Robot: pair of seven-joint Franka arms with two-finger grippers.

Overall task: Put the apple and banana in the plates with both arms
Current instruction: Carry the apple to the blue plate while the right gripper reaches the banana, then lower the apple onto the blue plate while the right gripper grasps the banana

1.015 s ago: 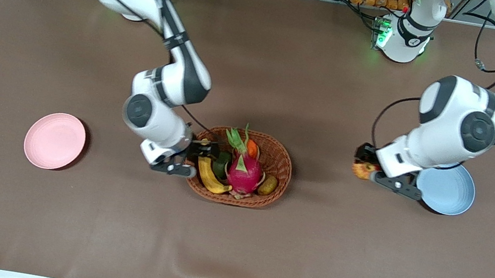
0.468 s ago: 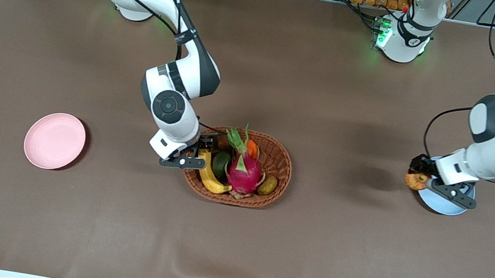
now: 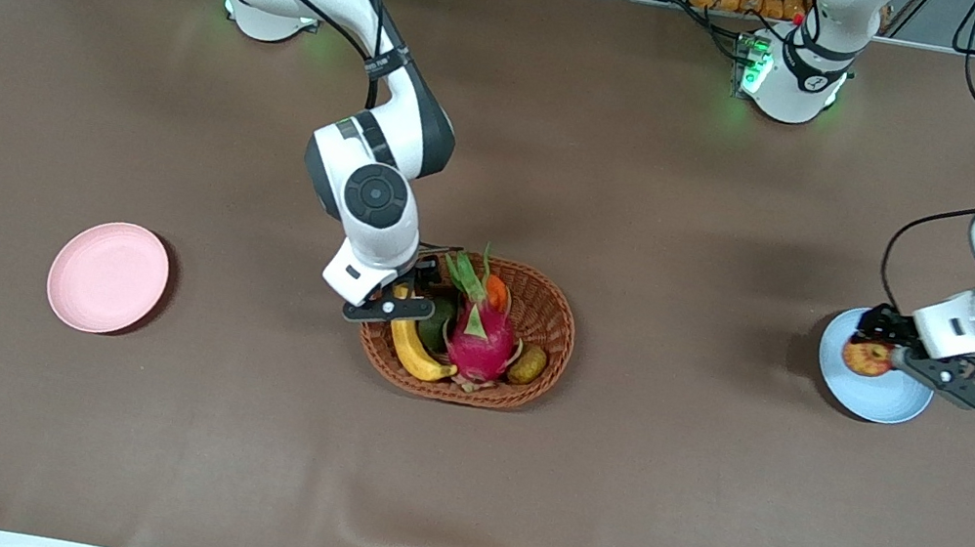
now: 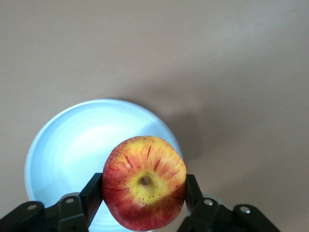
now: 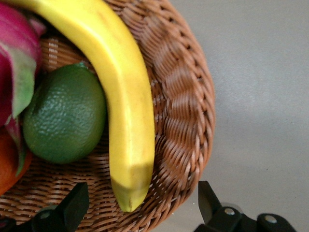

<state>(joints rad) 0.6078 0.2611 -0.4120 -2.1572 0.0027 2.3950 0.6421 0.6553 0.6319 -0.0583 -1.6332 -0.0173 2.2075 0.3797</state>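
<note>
My left gripper [image 3: 873,350] is shut on the red and yellow apple [image 3: 867,358] and holds it over the light blue plate [image 3: 882,404]; the left wrist view shows the apple [image 4: 144,181] between the fingers, above the blue plate [image 4: 67,150]. The yellow banana [image 3: 413,348] lies in the woven basket [image 3: 551,336]. My right gripper [image 3: 408,285] is open over the basket's rim at the banana's end; the right wrist view shows the banana [image 5: 123,101] between its spread fingers [image 5: 72,205]. The pale pink plate [image 3: 109,277] lies toward the right arm's end of the table.
The basket also holds a pink dragon fruit [image 3: 478,336], a green round fruit [image 3: 436,324], a brown kiwi [image 3: 528,364] and an orange piece [image 3: 496,291]. The green fruit [image 5: 65,113] lies against the banana.
My left arm has carried the apple toward its end of the table, to over the blue plate. My right gripper has moved only a little over the basket's rim at the banana's end.
</note>
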